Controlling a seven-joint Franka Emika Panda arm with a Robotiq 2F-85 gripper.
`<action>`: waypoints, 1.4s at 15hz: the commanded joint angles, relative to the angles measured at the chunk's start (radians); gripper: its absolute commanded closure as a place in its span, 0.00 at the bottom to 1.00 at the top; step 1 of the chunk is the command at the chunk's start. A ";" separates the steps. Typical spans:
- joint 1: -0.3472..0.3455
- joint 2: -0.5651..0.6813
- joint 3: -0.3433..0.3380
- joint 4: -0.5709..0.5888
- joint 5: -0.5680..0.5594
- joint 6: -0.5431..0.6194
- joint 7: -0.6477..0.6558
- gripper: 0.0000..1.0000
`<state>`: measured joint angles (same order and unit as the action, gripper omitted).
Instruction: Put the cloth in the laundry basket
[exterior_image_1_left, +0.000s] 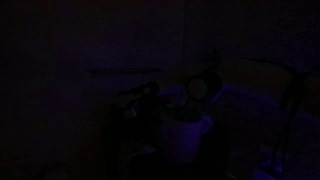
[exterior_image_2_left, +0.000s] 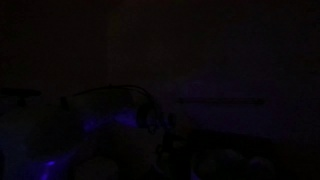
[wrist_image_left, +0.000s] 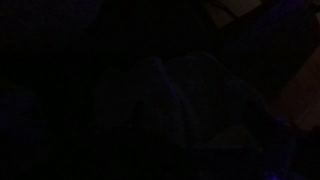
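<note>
The scene is almost black. In an exterior view the laundry basket (exterior_image_1_left: 185, 138) shows dimly as a pale bucket shape with a wider rim, low in the middle. Dark shapes of my arm and gripper (exterior_image_1_left: 192, 95) hang just beside the basket; the fingers cannot be made out. The cloth cannot be picked out with certainty. In the wrist view a faint bluish rounded shape (wrist_image_left: 190, 95) fills the middle; I cannot tell whether it is cloth or basket. My jaws are lost in the dark there.
A dim paler surface (exterior_image_1_left: 265, 85) lies behind and beside the basket. In an exterior view a curved dark arm outline (exterior_image_2_left: 110, 95) stands over a faint blue glow (exterior_image_2_left: 95, 128). Everything else is too dark to read.
</note>
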<state>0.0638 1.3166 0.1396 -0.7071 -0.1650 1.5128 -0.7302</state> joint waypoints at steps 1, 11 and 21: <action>0.011 0.096 0.013 0.154 0.033 0.003 -0.145 0.00; 0.018 0.124 0.055 0.195 0.003 -0.021 -0.423 0.00; 0.017 0.160 -0.003 0.158 0.106 -0.017 -0.368 0.25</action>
<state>0.1004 1.4774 0.1539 -0.4858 -0.1261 1.4559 -1.1251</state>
